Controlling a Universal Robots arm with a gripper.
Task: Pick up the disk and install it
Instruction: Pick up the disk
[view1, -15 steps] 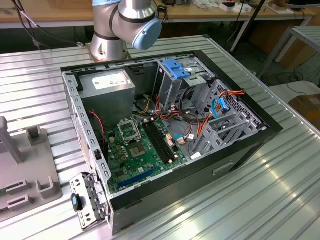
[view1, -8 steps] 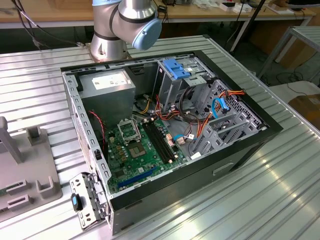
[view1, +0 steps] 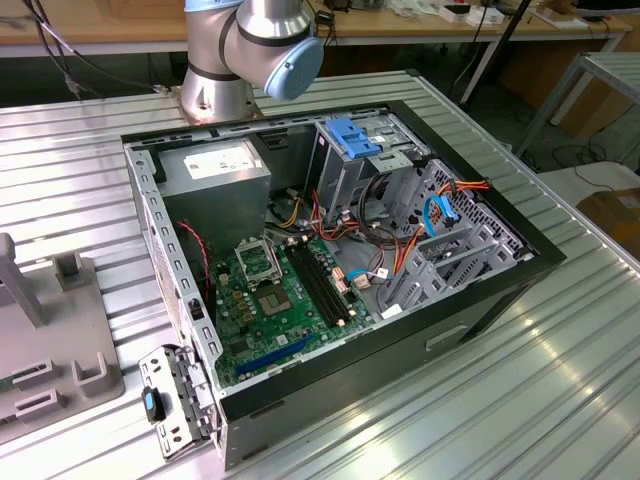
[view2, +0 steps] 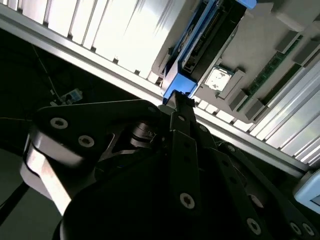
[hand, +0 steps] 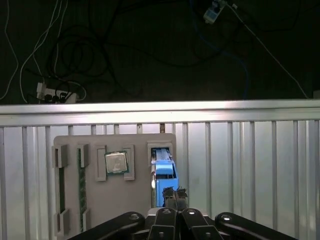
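The disk (hand: 162, 172) stands on edge in a slot of a grey parts holder (hand: 140, 145), its bright blue side rail facing up. In the second wrist view the disk (view2: 200, 40) shows as a black slab with blue rails. My gripper (hand: 175, 192) hangs just over the end of the disk's blue rail, with its black fingers pressed together and nothing visible between them. In the second wrist view the gripper (view2: 179, 101) tip sits right at the rail's blue end. The open computer case (view1: 150, 200) lies on the table in the exterior view.
A processor chip (hand: 116, 162) and memory sticks (hand: 80, 185) lie in the holder beside the disk. Inside the case are a drive cage with a blue latch (view1: 350, 135), a grey power-supply box (view1: 215, 165) and the green motherboard (view1: 270, 290). The ribbed metal table (hand: 250, 165) ends just beyond the holder.
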